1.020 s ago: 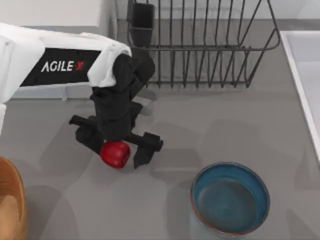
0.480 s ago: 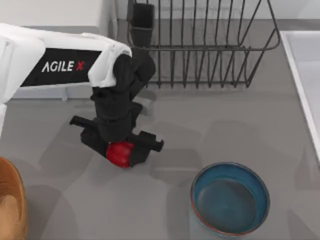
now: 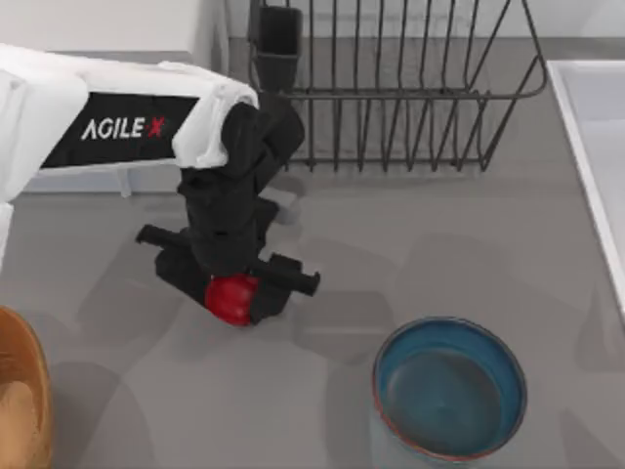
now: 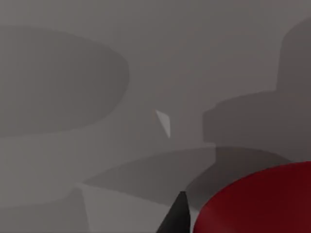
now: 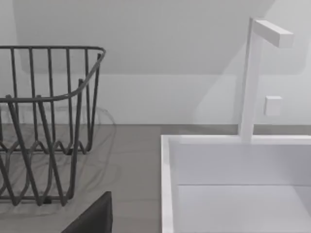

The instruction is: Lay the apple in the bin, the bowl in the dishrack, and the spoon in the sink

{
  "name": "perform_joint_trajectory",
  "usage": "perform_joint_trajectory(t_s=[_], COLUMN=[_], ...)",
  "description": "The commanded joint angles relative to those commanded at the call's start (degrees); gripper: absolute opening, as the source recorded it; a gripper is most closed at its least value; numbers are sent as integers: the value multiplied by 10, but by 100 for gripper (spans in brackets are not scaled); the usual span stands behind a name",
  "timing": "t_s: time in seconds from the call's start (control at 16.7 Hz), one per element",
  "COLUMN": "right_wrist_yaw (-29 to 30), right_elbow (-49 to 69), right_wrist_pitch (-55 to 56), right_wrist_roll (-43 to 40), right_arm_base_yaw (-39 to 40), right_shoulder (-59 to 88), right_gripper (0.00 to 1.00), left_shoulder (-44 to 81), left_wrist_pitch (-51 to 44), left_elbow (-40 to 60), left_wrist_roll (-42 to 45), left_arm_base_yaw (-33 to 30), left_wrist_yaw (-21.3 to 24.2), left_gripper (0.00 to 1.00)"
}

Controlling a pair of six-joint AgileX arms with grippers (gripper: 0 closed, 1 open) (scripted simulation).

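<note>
The small red apple [image 3: 228, 301] sits on the grey tabletop left of centre, and my left gripper [image 3: 234, 293] is shut on it from above. In the left wrist view the apple [image 4: 257, 204] shows as a red curve beside a dark fingertip [image 4: 177, 218]. The blue bowl [image 3: 449, 388] stands upright at the front, right of the apple. Along the back runs the dark wire dishrack [image 3: 391, 88] [image 5: 43, 121]. The white sink [image 3: 596, 147] [image 5: 238, 184] is at the right edge. At the front left corner sits the orange-brown bin [image 3: 20, 401]. The spoon is out of view. A dark part of my right gripper [image 5: 92, 218] shows in the right wrist view.
A white appliance [image 3: 107, 24] stands at the back left behind my left arm. A white faucet [image 5: 252, 77] rises at the sink's back rim. Open grey tabletop lies between the apple and the bin.
The left gripper's fingers closed onto the apple, which shifted slightly to the right. The bowl and the rest have not moved.
</note>
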Motion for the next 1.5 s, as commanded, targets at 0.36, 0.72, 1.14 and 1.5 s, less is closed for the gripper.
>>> perform_joint_trajectory(t_s=[0.36, 0.72, 1.14, 1.5], right_wrist_yaw=[0, 0, 0, 0], right_elbow=[0, 0, 0, 0], right_wrist_pitch=[0, 0, 0, 0], right_wrist_roll=[0, 0, 0, 0], right_arm_base_yaw=[0, 0, 0, 0], right_shoulder=[0, 0, 0, 0], right_gripper=[100, 100, 100, 100], left_shoulder=[-20, -41, -61, -95], left_wrist_pitch=[-73, -143, -197, -201], left_elbow=[52, 101, 137, 110], left_wrist_roll=[-1, -2, -2, -63], left_arm_base_yaw=[0, -1, -1, 17], left_wrist_yaw=[0, 0, 0, -7], left_gripper=[0, 0, 0, 0])
